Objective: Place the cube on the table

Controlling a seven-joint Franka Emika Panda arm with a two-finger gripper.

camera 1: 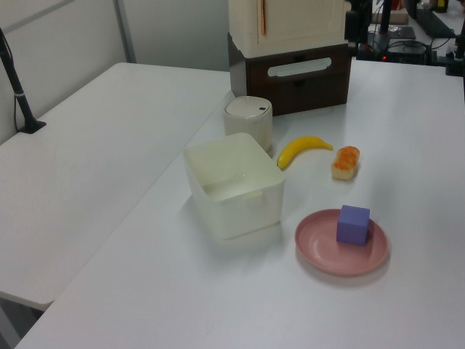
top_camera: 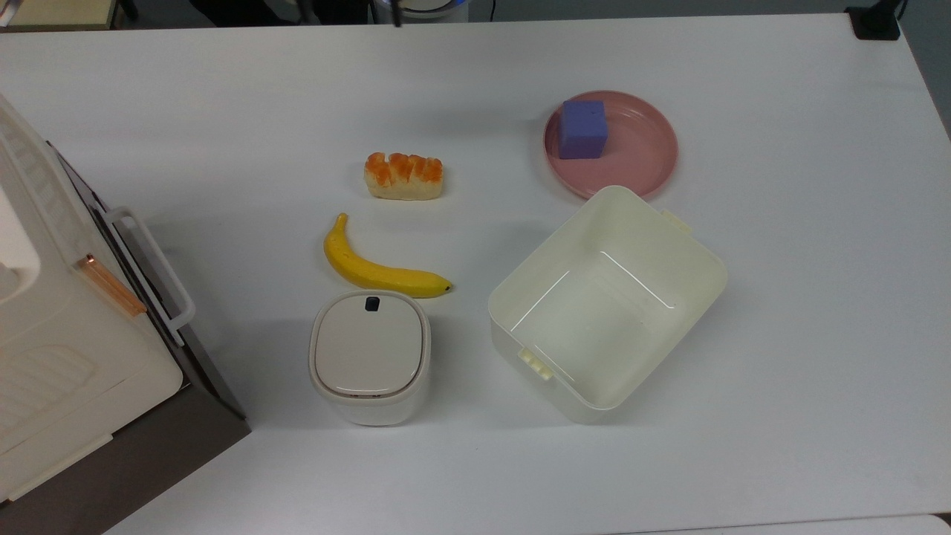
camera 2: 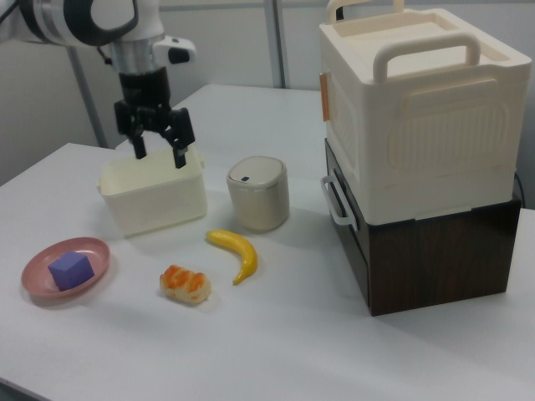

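The purple-blue cube (top_camera: 583,128) (camera 1: 353,224) (camera 2: 69,269) rests on a pink plate (top_camera: 643,156) (camera 1: 317,249) (camera 2: 98,250), which lies on the white table (top_camera: 817,245) (camera 1: 407,131) (camera 2: 276,334). In the right view my gripper (camera 2: 159,152) hangs open in the air, fingers pointing down with nothing between them. It is well above the table, up and to the right of the cube in the right view, in line with the open cream box (camera 2: 155,196).
An open cream box (top_camera: 605,301) (camera 1: 232,185) sits beside the plate. A banana (top_camera: 379,271), a bread piece (top_camera: 403,177) and a white lidded container (top_camera: 369,355) lie mid-table. A cream case on a brown drawer unit (camera 2: 418,159) stands at the top view's left.
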